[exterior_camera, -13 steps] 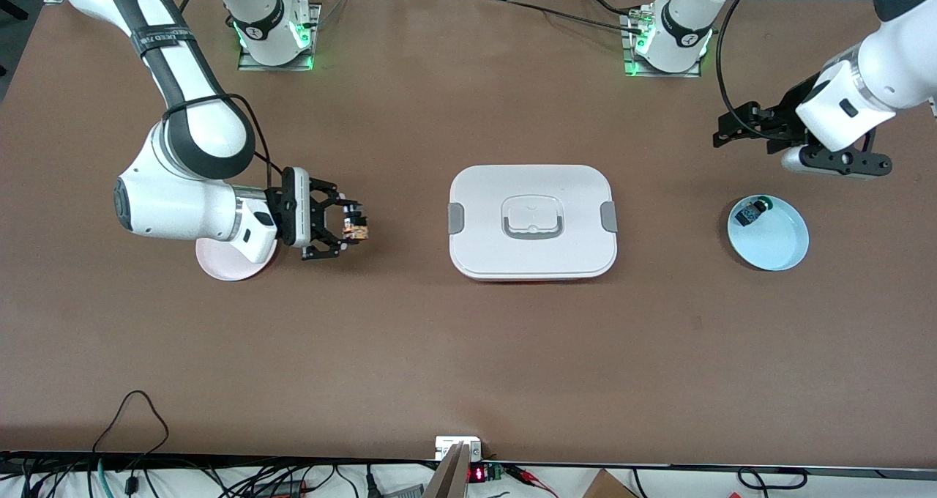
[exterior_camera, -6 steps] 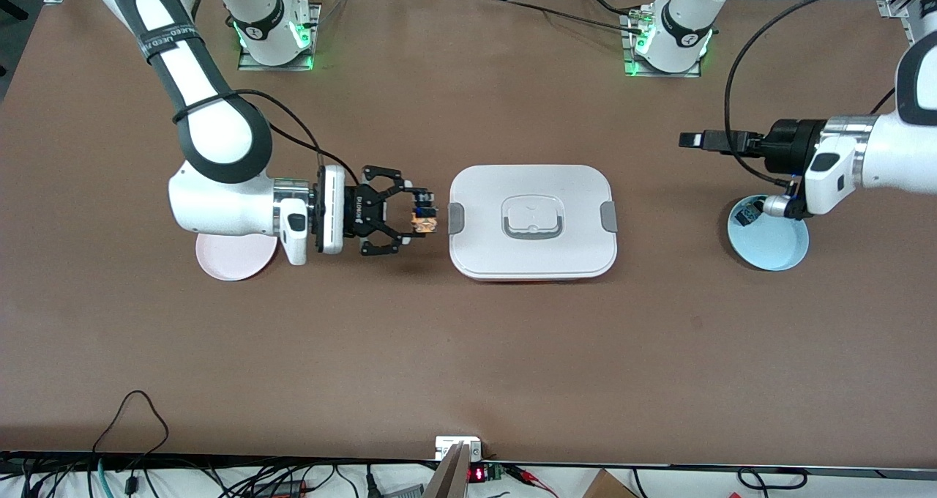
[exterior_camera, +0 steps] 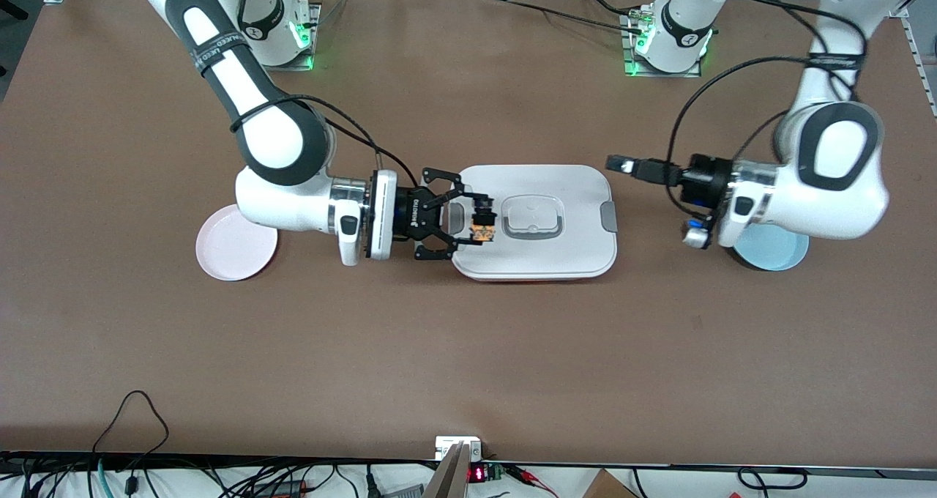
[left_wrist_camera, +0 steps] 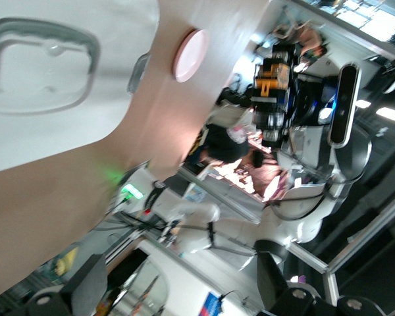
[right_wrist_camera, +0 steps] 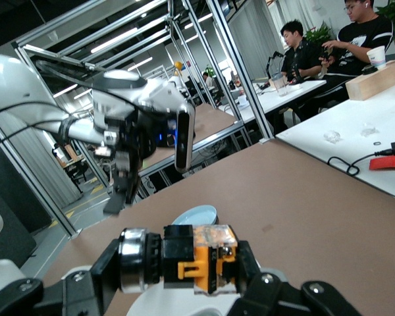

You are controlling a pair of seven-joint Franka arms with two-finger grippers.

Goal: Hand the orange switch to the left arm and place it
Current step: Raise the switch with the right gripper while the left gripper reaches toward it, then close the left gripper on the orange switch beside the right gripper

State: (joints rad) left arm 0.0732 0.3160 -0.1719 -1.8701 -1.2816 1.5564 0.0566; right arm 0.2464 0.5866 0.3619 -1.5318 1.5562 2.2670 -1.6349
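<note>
My right gripper (exterior_camera: pixel 479 220) is shut on the orange switch (exterior_camera: pixel 484 230) and holds it sideways over the white box (exterior_camera: pixel 571 249), above the lid's end toward the right arm. In the right wrist view the switch (right_wrist_camera: pixel 204 263), orange body with black and metal cap, sits clamped in the right gripper (right_wrist_camera: pixel 184 270). My left gripper (exterior_camera: pixel 621 164) is open and empty in the air just past the box's other end, pointing at the box. The left wrist view shows its two fingers wide apart (left_wrist_camera: pixel 181 289), the box lid (left_wrist_camera: pixel 46 138) and the switch in the right gripper (left_wrist_camera: pixel 270 82) farther off.
A pink plate (exterior_camera: pixel 236 243) lies toward the right arm's end of the table. A light blue plate (exterior_camera: pixel 772 253) lies toward the left arm's end, mostly hidden under the left arm. The box has grey side clips and a recessed handle (exterior_camera: pixel 532 216).
My right gripper carried the orange switch from beside the pink plate to over the box's end. My left arm swung from over the blue plate toward the box.
</note>
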